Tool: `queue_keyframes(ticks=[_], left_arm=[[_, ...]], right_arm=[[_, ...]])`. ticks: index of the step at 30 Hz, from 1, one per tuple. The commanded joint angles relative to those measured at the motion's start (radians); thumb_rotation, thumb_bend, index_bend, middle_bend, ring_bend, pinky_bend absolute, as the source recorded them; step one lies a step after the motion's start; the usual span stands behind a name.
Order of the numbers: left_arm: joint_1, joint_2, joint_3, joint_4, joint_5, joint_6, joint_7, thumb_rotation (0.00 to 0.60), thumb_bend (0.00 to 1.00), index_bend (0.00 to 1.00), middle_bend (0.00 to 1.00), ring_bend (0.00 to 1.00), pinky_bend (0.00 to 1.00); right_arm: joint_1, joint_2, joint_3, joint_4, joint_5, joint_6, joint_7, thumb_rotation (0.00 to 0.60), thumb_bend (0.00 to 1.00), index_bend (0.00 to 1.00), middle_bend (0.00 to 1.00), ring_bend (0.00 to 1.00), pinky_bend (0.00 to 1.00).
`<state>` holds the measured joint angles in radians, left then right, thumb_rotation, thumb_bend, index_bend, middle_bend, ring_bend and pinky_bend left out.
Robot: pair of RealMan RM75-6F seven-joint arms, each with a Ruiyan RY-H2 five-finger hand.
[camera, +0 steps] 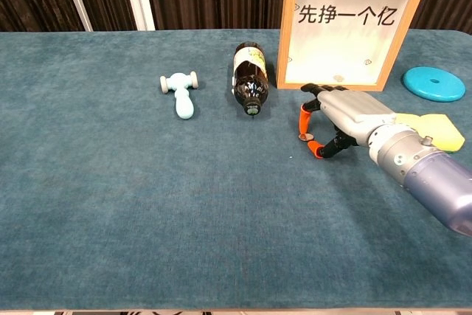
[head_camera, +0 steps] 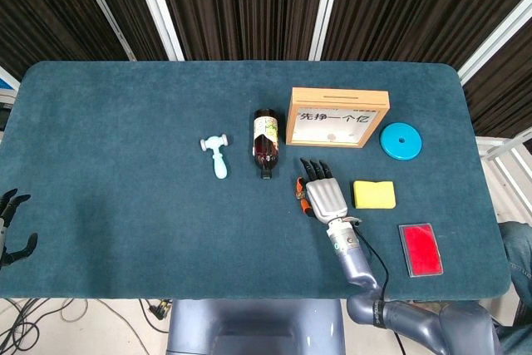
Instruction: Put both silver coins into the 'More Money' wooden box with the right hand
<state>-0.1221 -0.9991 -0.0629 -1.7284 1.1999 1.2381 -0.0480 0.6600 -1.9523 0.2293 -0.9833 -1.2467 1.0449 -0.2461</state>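
Left hand is hovering over the table's left end, fingers apart, holding nothing. Hammer and bottle are lying mid-table, well apart. Right hand is hovering low before the box, orange-tipped fingers touching one coin; cannot tell if it's pinching. Second coin isn't showing. Sponge, disc, red card are sitting rightward.
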Motion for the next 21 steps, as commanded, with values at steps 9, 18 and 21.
queue_keyframes(ticks=[9,18,21], left_arm=[[-0.001,0.002,0.000,-0.003,-0.005,-0.002,0.004,0.600,0.40,0.16,0.00,0.00,0.03],[-0.002,0.003,0.000,-0.005,-0.008,-0.003,0.007,0.600,0.40,0.16,0.00,0.00,0.03],[-0.002,0.003,0.000,-0.006,-0.010,-0.004,0.008,0.600,0.40,0.16,0.00,0.00,0.03]], right_arm=[[0.000,0.000,0.006,-0.003,0.002,0.004,0.002,0.600,0.46,0.51,0.01,0.00,0.00],[0.002,-0.003,0.013,-0.001,0.007,0.005,0.008,0.600,0.46,0.54,0.01,0.00,0.00],[0.001,-0.003,0.013,-0.002,0.007,0.006,0.008,0.600,0.46,0.54,0.01,0.00,0.00]])
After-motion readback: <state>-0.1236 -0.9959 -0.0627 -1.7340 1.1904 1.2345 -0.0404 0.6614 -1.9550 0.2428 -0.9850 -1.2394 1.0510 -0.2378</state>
